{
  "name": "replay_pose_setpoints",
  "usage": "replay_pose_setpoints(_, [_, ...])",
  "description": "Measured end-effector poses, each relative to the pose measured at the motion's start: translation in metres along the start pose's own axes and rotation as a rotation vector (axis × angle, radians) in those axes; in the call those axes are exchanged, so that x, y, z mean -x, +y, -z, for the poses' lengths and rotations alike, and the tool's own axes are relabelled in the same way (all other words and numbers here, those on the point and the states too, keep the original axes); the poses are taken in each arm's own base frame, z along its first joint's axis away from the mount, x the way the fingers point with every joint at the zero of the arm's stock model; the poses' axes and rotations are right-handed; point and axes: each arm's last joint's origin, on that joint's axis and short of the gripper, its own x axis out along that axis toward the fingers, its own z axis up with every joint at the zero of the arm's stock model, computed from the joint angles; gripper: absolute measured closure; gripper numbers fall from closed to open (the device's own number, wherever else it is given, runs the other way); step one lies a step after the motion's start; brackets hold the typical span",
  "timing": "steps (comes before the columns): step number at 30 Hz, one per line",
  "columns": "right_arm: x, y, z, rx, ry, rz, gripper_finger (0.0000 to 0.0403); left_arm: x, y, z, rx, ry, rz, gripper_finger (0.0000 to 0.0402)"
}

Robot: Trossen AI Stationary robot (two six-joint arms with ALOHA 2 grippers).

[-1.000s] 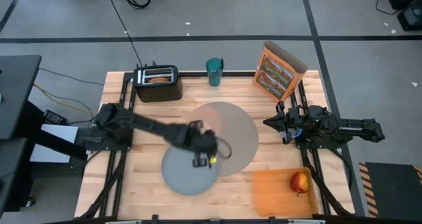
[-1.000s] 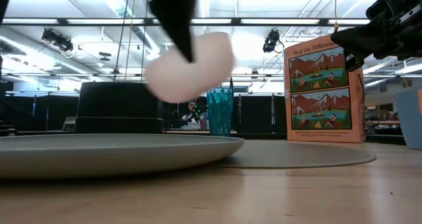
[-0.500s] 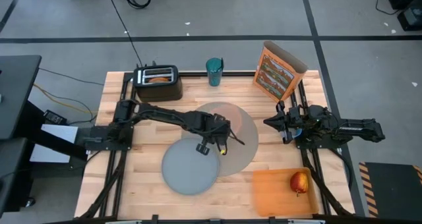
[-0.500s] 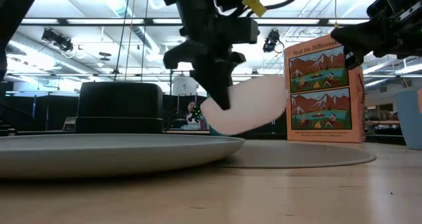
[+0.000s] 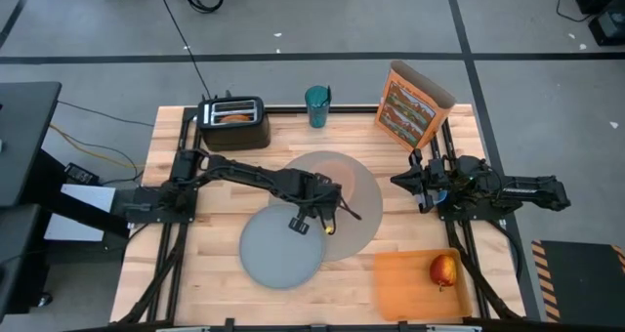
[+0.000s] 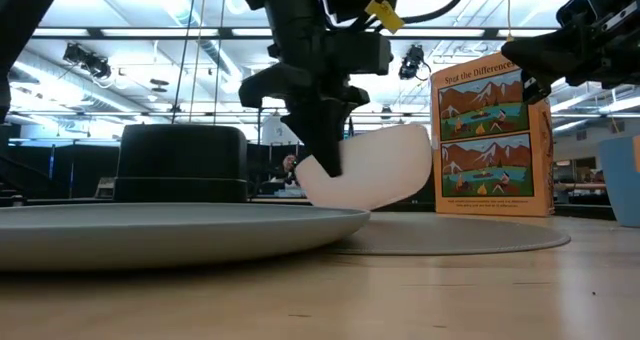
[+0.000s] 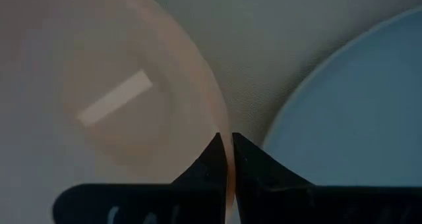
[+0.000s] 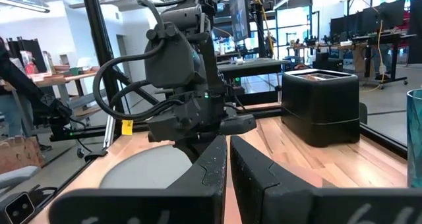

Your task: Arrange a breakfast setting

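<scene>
Left gripper [image 6: 325, 165] pinched shut on rim of pink translucent bowl [image 6: 372, 168], tilted just above tan mat [image 6: 450, 235], beside grey-blue plate [image 5: 281, 251]. Right gripper [image 5: 398, 182] closed, empty, parked at table's right. Probably light, stiff, slick plastic; rim pinch apt.

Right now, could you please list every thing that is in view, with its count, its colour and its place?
mat: 1, tan, round, table centre
plate: 1, grey-blue, overlapping the mat's near-left edge
bowl: 1, pink translucent, tilted, just above the mat, held at its rim
toaster: 1, black, far left, something brown in a slot
cup: 1, teal, far edge centre
cereal box: 1, orange, far right, upright
tray: 1, orange, near right corner
apple: 1, red-yellow, on the tray
left end effector: 1, dark, shut on the bowl over the mat
right end effector: 1, dark, shut, waiting at the right edge
</scene>
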Motion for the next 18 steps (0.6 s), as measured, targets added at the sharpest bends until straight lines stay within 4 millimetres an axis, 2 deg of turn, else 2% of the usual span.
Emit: replay_pose_setpoints(18, [0.0, 0.0, 0.0, 0.0, 0.0, 0.0, 0.0376, -0.0041, -0.0076, -0.0001, 0.004, 0.029, 0.021, 0.0372])
